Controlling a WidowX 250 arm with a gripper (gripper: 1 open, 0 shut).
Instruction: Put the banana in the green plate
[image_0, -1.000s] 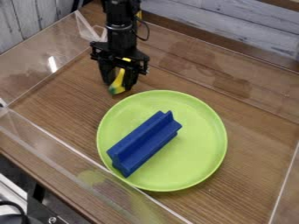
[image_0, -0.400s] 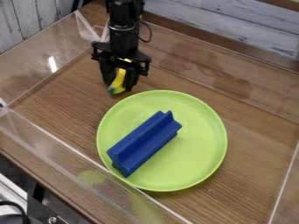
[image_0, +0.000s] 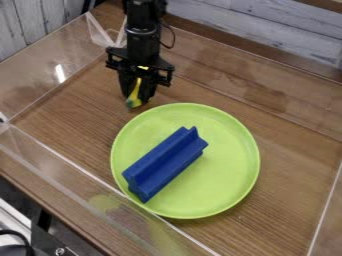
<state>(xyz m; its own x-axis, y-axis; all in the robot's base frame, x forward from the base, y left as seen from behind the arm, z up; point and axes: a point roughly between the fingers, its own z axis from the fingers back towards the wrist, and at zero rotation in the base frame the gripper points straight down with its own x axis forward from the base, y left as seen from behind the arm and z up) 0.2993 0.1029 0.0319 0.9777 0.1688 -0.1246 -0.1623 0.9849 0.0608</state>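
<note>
The jaws (image_0: 138, 92) partly hide the banana (image_0: 134, 98) (its middle).

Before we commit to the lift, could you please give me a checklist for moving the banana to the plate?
- Black claw at the small yellow plastic banana: ok
- Banana held firmly: cannot tell, the fingers hide much of it
- Banana over the round lime-green plastic plate: not ok, it is beyond the rim
- Room on the plate beside the long blue angular block: ok
- Plate lying flat on the brown wooden table: ok

1 blue block (image_0: 164, 164), angular and long
</note>
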